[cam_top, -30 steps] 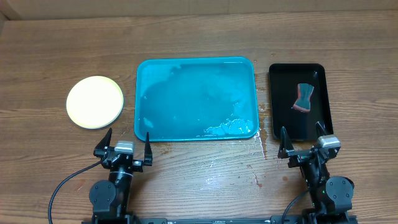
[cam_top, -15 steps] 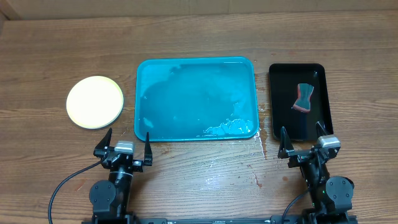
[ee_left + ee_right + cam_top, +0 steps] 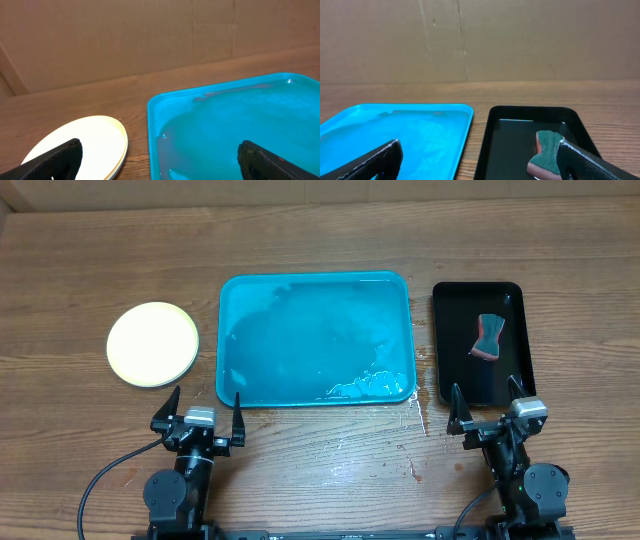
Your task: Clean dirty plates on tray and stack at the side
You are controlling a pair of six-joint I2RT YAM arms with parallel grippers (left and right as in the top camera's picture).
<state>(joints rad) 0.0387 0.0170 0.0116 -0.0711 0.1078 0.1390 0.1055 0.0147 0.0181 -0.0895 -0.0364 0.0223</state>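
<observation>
Wood table (image 3: 80, 260) is topped by the wet tray (image 3: 314, 340), with the plates (image 3: 153, 344) stacked beside it. Left gripper (image 3: 206, 394) and right gripper (image 3: 486, 386) are held wide open, nothing gripped.

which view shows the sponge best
Overhead: the whole sponge shows from above, lying in the black tray. The right wrist view shows it only from a low angle, at the frame's bottom edge. The left wrist view does not show it.
</observation>
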